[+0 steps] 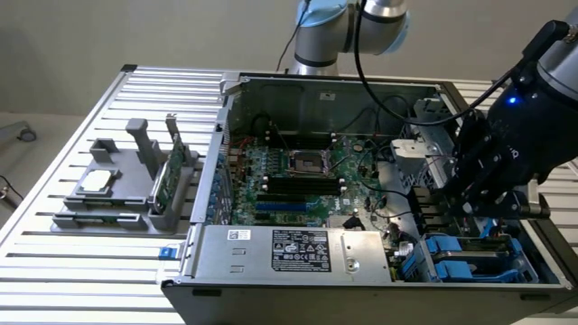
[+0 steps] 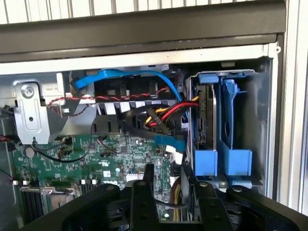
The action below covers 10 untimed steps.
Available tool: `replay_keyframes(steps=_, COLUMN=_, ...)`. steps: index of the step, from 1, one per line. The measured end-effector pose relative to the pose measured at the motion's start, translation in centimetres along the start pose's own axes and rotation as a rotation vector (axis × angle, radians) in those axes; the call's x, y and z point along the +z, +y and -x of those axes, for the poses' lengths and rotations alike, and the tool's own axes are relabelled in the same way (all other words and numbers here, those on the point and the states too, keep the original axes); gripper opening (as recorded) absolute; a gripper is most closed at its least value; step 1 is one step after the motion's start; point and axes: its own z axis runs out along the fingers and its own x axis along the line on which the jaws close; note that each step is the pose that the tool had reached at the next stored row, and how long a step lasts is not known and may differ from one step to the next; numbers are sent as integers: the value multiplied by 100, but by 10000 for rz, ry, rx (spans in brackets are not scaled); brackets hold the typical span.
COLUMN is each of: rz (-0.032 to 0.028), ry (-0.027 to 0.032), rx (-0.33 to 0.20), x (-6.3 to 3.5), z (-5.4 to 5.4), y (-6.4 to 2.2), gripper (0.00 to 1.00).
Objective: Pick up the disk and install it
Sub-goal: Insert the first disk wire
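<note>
1. The exterior view takes in the whole open computer case [image 1: 361, 203] on the slatted worktop [image 1: 91, 271], with a grey holder [image 1: 126, 183] to the exterior view's left carrying a green circuit card [image 1: 172, 169] on edge and a small silver chip [image 1: 97, 180].
2. The wrist view looks into the case's drive corner: the disk [image 2: 208, 115] sits on edge in the blue-railed drive bay [image 2: 231, 125], its blue carrier tab facing the camera, beside red, yellow and black wires [image 2: 168, 113] and a blue cable [image 2: 125, 77].
3. In the exterior view that bay [image 1: 470, 257] is at the case's near corner on the exterior view's right.
4. The arm reaches down from the exterior view's right, the pincer [image 1: 488, 196] hanging just above the bay.
5. In the wrist view the pincer [image 2: 168, 192] has its fingers [image 2: 142, 202] spread with a gap between them, pinching nothing.
6. The bay is hemmed by the case wall on one side and the wiring on the other; the motherboard [image 1: 298, 176] area lies open.
</note>
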Motion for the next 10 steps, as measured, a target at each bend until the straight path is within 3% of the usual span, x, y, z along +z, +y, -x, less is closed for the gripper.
replay_keyframes(steps=2, rz=2, ry=-21, rx=0, x=-1, z=-2, y=13, gripper=36)
replay_keyframes(steps=5, rz=7, ry=-99, rx=6, x=-28, z=-3, y=12, gripper=36)
replay_keyframes(steps=9, rz=15, ry=-228, rx=11, x=-54, z=-6, y=29, gripper=36)
replay_keyframes(steps=10, rz=23, ry=-284, rx=13, x=-57, z=-7, y=34, gripper=36)
